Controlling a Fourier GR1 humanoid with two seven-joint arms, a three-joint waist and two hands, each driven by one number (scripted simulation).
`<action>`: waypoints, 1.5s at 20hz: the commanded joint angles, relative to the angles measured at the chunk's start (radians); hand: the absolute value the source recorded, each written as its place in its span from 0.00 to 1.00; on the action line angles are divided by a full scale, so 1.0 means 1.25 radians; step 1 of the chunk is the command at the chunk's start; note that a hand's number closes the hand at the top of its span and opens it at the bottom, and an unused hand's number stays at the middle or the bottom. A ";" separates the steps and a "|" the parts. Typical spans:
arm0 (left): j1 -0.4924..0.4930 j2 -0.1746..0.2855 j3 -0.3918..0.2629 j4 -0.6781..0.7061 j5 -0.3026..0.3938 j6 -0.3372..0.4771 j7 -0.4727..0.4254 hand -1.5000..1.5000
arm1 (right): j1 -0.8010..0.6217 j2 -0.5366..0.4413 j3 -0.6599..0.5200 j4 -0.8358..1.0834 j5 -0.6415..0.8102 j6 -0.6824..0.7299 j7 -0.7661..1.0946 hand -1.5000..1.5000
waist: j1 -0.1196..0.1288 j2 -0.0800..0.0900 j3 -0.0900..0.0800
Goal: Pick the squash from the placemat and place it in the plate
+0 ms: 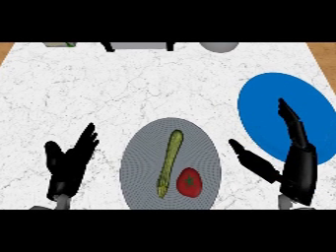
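**Squash (170, 162) on the placemat (145, 147), 2 hands released and holding nothing.**
The long green squash lies on the grey placemat beside a red item (189, 182), perhaps a tomato. The right hand (298, 165), fingers straight, overlaps the blue plate (272, 93) at its left edge; the left hand (67, 165) rests at lower left.

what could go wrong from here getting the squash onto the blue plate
The tomato lies close beside the near end of the squash on the placemat; a grasp there may knock it. The squash is long and thin, so held at one end it might tip. The open right hand shows over the edge of the blue plate and could nudge it.
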State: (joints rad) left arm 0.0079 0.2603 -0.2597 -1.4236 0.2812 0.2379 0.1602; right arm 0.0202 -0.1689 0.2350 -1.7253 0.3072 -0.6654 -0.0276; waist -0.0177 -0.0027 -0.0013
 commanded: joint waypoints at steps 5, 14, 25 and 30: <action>-0.024 -0.014 0.005 0.025 0.005 -0.021 0.009 0.50 | 0.076 -0.128 0.127 -0.089 0.190 0.170 0.271 0.00 | 0.009 0.001 -0.002; -0.019 -0.016 0.002 0.027 -0.012 -0.033 0.010 0.50 | -0.117 -0.047 0.260 -0.138 0.365 0.421 0.712 0.00 | 0.022 0.002 -0.001; -0.045 -0.038 0.048 0.053 -0.030 -0.066 0.006 0.50 | -0.197 0.132 0.304 0.041 0.490 0.477 0.818 0.00 | 0.014 0.002 0.001; 0.020 -0.045 0.032 -0.009 -0.059 -0.063 0.026 0.50 | -0.186 0.134 0.377 0.138 0.428 0.349 0.799 0.00 | 0.019 0.002 0.001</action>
State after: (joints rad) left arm 0.0071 0.2146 -0.2102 -1.4080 0.2364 0.1539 0.1777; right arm -0.2218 -0.0186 0.6455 -1.6246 0.8579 -0.1419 0.9499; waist 0.0048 0.0000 -0.0002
